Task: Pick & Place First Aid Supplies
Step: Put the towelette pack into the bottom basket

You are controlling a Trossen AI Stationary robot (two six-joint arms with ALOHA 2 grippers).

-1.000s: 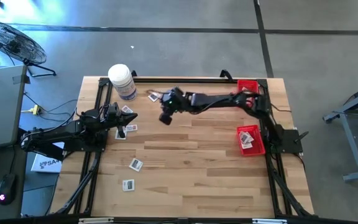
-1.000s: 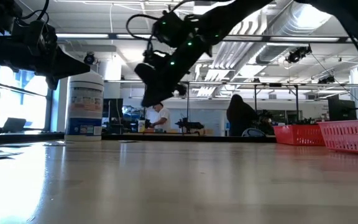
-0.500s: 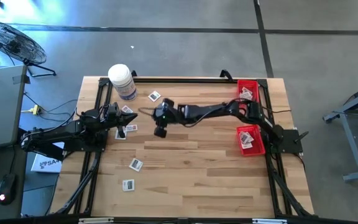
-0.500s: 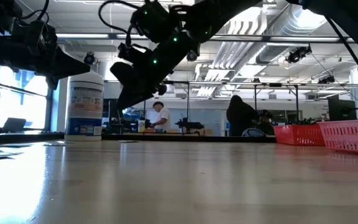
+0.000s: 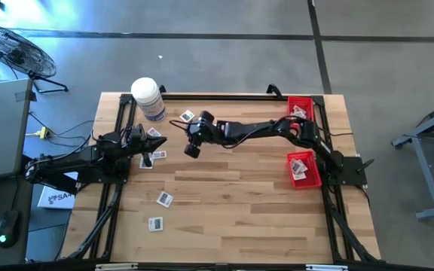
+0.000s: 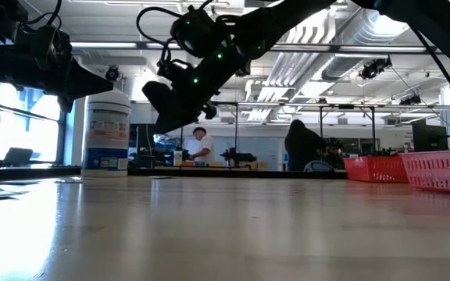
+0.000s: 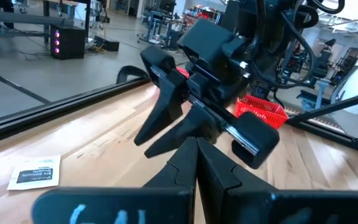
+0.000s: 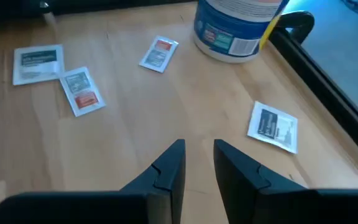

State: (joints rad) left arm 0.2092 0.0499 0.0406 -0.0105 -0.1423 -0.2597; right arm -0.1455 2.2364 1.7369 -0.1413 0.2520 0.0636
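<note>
From above, the right gripper (image 5: 192,150) reaches across the wooden table (image 5: 232,203) toward its far left part, near the white jar (image 5: 148,98), while the left gripper (image 5: 159,142) waits at the left edge. Several white packets (image 5: 163,199) lie scattered on the left half: 1 by the jar, some under the left arm's tip, 2 nearer the front. 2 red bins (image 5: 304,168) on the right side hold more packets. In the low view the right gripper (image 6: 162,117) hangs above the tabletop beside the jar (image 6: 105,131), and people stand in the room behind. The left wrist view shows the left gripper's fingers (image 7: 219,169) pressed together on nothing, with the right gripper (image 7: 160,127) just ahead and 1 packet (image 7: 35,172) on the wood. In the right wrist view the right gripper (image 8: 197,163) has a narrow gap between its fingers and holds nothing; 4 packets (image 8: 273,127) lie ahead of it, near the jar (image 8: 238,26).
</note>
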